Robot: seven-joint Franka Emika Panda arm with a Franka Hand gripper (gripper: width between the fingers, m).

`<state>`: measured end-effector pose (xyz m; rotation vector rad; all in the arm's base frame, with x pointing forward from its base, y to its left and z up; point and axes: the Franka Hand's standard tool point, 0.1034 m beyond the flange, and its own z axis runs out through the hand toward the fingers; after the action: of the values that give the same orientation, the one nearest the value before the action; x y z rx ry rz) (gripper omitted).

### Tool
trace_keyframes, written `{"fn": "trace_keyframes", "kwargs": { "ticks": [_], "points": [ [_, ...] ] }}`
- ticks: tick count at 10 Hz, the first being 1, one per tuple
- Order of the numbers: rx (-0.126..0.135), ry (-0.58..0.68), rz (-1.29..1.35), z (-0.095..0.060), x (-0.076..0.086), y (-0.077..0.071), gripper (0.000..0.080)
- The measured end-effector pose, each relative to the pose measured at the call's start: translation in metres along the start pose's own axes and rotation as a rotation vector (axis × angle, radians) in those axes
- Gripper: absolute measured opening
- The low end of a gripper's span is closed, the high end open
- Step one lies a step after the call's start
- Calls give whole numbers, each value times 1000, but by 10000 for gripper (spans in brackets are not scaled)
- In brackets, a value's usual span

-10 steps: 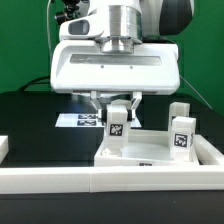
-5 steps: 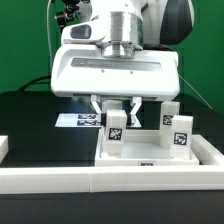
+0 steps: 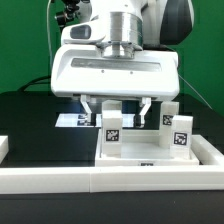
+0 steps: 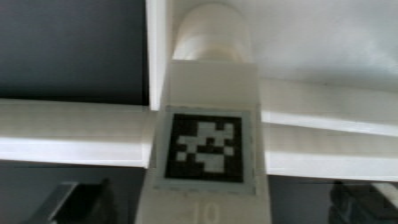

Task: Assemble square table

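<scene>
Square table tabletop lies flat, tray side up, against the long white border wall, probably so the corner keeps it from sliding while legs go in. Working across the exterior view from its left: the marker board lies flat on the black table behind; then one leg stands upright at the tabletop's near corner, tag facing the camera, directly under my gripper; two more legs stand upright toward the exterior view's right (I judge them already seated, cannot confirm). My fingers stand spread wide on either side of the leg, apart from it, gripping nothing. Wrist view shows the leg's tag centred between them.
</scene>
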<state>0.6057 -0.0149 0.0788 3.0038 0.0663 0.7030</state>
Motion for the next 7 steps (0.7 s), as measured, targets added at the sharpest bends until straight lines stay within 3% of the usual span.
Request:
{"fn": "trace_keyframes", "kwargs": {
  "ticks": [1, 5, 7],
  "points": [
    [0, 0, 0, 0, 0, 0, 638],
    [5, -3, 7, -8, 6, 4, 649],
    [30, -42, 13, -16, 9, 1, 649]
  ]
}}
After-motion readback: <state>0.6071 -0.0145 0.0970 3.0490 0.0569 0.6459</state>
